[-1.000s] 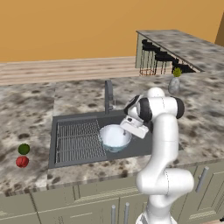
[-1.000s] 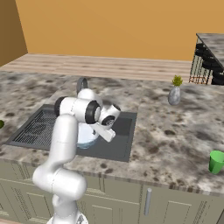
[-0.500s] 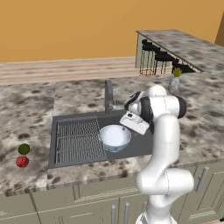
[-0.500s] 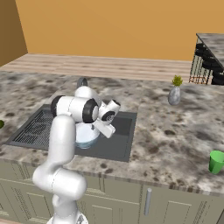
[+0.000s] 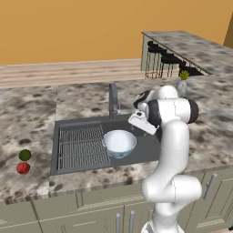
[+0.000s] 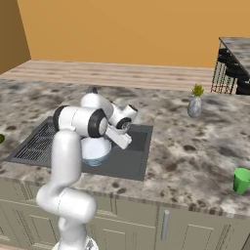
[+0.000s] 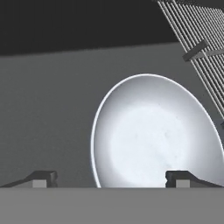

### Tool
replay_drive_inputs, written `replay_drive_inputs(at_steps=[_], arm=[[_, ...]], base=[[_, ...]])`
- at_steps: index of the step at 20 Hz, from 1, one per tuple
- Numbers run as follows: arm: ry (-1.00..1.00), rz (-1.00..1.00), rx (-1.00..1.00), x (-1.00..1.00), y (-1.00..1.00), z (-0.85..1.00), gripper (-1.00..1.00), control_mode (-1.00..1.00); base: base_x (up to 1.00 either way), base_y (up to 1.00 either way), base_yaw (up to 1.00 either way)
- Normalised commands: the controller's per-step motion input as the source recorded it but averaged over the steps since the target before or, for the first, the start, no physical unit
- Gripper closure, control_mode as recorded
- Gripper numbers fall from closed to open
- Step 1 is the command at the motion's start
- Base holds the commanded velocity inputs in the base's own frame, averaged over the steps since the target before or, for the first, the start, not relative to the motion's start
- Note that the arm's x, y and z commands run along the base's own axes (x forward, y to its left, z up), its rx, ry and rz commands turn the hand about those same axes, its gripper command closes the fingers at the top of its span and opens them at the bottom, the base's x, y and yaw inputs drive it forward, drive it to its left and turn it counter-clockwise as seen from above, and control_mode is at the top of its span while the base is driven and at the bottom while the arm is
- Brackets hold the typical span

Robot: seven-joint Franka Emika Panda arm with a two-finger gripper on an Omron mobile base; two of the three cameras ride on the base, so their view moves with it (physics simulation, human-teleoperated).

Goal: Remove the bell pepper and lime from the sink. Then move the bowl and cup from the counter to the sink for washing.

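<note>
Desk (image 5: 32, 118) first: the speckled stone top runs the full width of both base views and carries all loose items outside the basin. The sink (image 5: 150, 148) is recessed into it, dark grey, with a ribbed wire rack on its left half and a dark faucet (image 5: 112, 99) standing at its back edge.

The bowl (image 5: 119, 142) sits upright on the sink floor, just beside the right edge of the rack. In the hand view its white interior lies directly ahead of the finger tips, with nothing gripped between them. The gripper (image 7: 111, 178) stands wide, its tips well apart and holding nothing, poised above the bowl.

The cup (image 6: 240, 180) stands on the desk near its front edge, well apart from the sink on the right side. A grey vase with a small plant (image 6: 195, 103) stands further back on the same side.

The bell pepper (image 5: 22, 168) and the lime (image 5: 25, 154) lie close together on the desk, left of the sink, the lime behind the pepper.

Assessment: both fruits are out of the basin, so the first part is complete. The bowl appears delivered. The cup remains to be fetched and placed in the sink; roughly three of four transfers look done.
</note>
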Motion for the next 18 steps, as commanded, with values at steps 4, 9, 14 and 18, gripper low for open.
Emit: replay_drive_inputs(at_steps=[4,9,14,18], arm=[[0.01,-0.06,0.00,-0.21,-0.12,0.39,-1.00,-1.00],[0.05,-0.13,0.00,-0.22,-0.10,0.42,-1.00,-1.00],[0.08,-0.19,-0.01,-0.25,-0.09,0.41,-1.00,-1.00],[0.10,-0.22,-0.03,-0.26,-0.06,0.43,-1.00,-1.00]], base=[[0.00,0.00,0.00],[0.00,0.00,0.00],[0.00,0.00,0.00],[0.00,0.00,0.00]])
